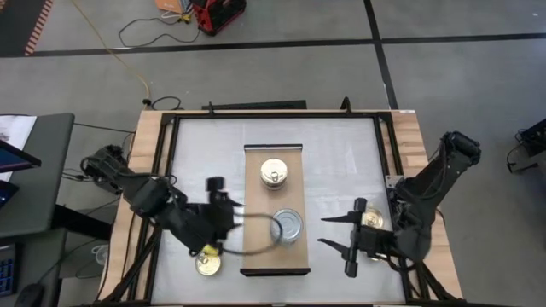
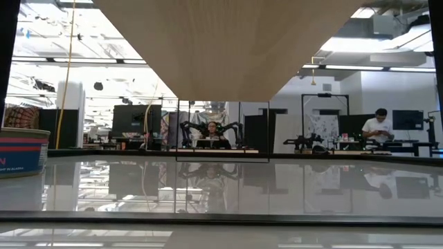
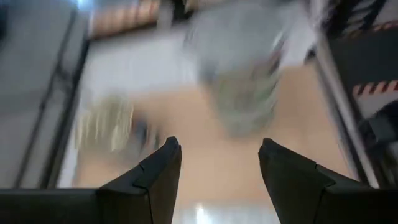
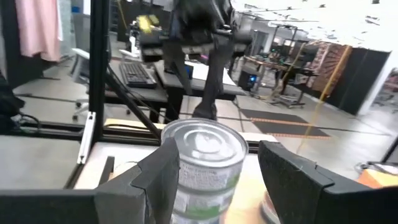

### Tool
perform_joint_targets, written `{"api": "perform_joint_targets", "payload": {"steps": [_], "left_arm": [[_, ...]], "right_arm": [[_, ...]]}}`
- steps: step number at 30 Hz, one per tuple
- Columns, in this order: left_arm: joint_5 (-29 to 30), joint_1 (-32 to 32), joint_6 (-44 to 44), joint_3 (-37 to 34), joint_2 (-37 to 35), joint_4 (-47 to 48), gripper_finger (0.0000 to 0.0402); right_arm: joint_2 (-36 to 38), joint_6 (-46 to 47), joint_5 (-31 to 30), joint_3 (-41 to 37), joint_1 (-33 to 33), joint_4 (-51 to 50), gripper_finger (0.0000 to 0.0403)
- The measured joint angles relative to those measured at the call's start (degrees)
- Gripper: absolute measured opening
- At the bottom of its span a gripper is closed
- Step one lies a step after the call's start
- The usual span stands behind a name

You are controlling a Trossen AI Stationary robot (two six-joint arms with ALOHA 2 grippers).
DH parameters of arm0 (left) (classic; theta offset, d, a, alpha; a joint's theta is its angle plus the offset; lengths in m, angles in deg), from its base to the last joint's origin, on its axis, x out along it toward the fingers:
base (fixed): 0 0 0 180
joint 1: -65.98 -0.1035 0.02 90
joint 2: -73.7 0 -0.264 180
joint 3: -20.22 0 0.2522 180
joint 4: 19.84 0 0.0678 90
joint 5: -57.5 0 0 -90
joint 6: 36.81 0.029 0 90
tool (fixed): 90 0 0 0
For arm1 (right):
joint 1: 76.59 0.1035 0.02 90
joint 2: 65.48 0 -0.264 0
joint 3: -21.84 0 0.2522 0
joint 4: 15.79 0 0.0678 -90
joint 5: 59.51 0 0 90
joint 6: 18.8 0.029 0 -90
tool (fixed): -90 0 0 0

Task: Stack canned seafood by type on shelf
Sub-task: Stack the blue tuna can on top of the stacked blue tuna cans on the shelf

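Going left to right in the high view: the left gripper (image 1: 256, 230) is sitting lower left of centre, its fingers spread and reaching over the left edge of the shelf (image 1: 256, 183), with the silver-lidded stack (image 1: 287, 226) just to its right; the fingers are well short of that stack and high above the table, and nothing is clearly pinched. In the left wrist view the fingers (image 3: 158, 171) are standing apart with the blurred silver tins ahead of them, not between the tips. A gold-lidded tin (image 1: 207, 263) is lying on the white table at lower left, beside the left arm and off the shelf. The shelf is lying at centre frame, with a gold pull-tab tin (image 1: 274, 173) on its upper half and the silver stack on its lower half. At right the right gripper (image 1: 341, 232) is hanging open and empty, pointing toward the shelf, with another gold tin (image 1: 372, 220) partly hidden under it on the table. Step in hand, as a guess: sorting is partway, silver pile begun, gold tins waiting. Next move probably calls for closing on a loose gold tin and setting it squarely on the gold one.
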State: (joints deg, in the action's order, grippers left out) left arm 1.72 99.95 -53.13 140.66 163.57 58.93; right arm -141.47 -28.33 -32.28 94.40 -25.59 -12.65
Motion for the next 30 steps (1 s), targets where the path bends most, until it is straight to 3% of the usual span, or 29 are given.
{"api": "perform_joint_targets", "payload": {"steps": [4, 8, 16, 23, 30], "left_arm": [[0.6, 1.36, -20.87, -0.74, 0.3, 19.39, 0.0206], [0.19, 3.04, -28.18, -7.74, -1.52, 22.21, 0.0206], [-10.22, -1.26, -27.57, -29.67, -10.96, 9.3, 0.0205], [-18.28, -5.53, -27.29, -47.47, -21.78, -3.12, 0.0205], [-25.81, -8.59, -22.67, -58.35, -23.12, -15.52, 0.0205]], "right_arm": [[0.7, -0.14, -4.13, 0.0, 3.03, -1.89, 0.0244], [1.94, 6.54, -4.23, 0.0, 3.07, -11.55, 0.0244], [4.85, 31.52, -1.57, -0.27, -2.92, -36.65, 0.0244], [8.51, 35.0, -3.2, -5.22, -3.54, -36.74, 0.0244], [12.26, 35.19, -1.09, -10.74, -7.55, -33.11, 0.0244]]}}
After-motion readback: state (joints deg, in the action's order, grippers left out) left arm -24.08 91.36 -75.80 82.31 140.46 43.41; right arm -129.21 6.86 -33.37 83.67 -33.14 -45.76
